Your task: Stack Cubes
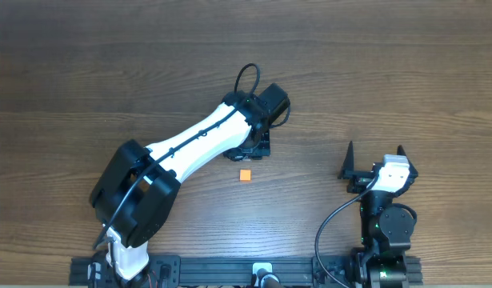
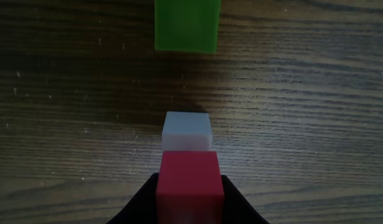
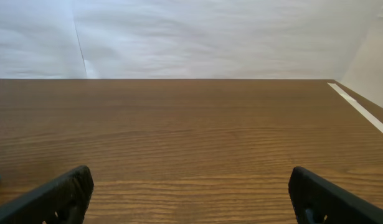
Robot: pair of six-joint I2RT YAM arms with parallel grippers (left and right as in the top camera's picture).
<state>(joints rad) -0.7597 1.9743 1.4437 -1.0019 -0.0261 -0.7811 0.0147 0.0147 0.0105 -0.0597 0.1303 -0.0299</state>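
Early stage, I'd say: L pincer (image 2: 190, 190) pinches red cube (image 2: 190, 177), white cube (image 2: 187, 130) just ahead of its tips, green cube (image 2: 186, 25) farther ahead, orange cube (image 1: 245, 175) near, base-side, none stacked yet; R pincer (image 3: 191, 193) spread, well apart.

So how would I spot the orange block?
Start at the wooden table and follow the white left arm to its tip. Just short of it, toward the bases, lies the orange cube, alone on bare wood, apart from the red cube in the left gripper.
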